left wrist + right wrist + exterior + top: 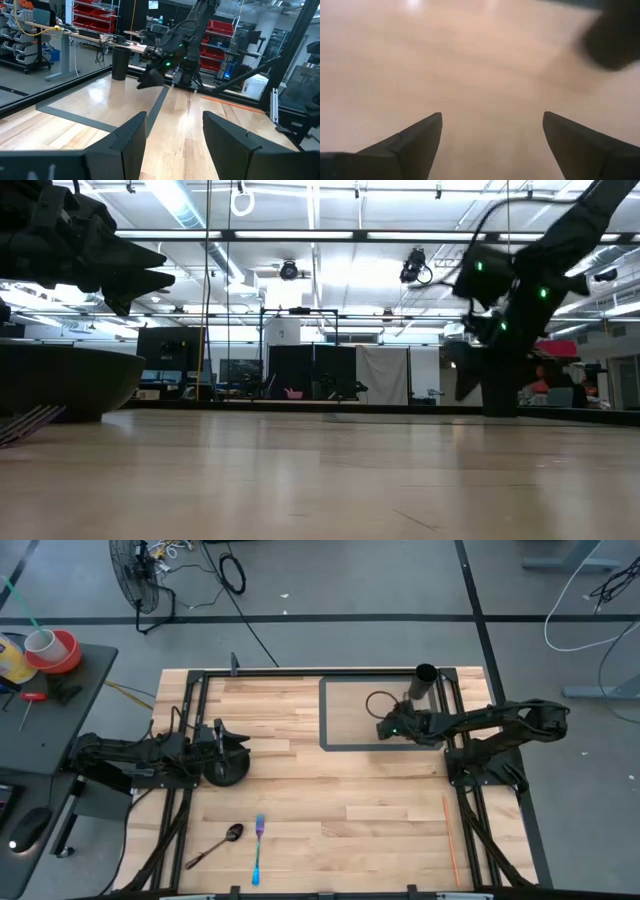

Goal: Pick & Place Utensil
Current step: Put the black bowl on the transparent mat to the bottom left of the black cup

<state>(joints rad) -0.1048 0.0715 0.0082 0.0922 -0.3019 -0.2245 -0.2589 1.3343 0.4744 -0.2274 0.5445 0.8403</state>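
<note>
On the wooden surface (330, 790), the left claw (243, 745) hangs empty with fingers spread above a dark bowl (226, 772). Near the front edge, a spoon (215, 847) lies diagonally, its bowl end pointing up-right; just beside it a blue fork (258, 848) lies front-to-back, tines away. The right claw (383, 727) gapes empty over the taped rectangle (325, 720).

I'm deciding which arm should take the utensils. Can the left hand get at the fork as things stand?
Probably yes: the fork lies bare on the table beside the spoon, on the left hand's side, with nothing over it.
</note>
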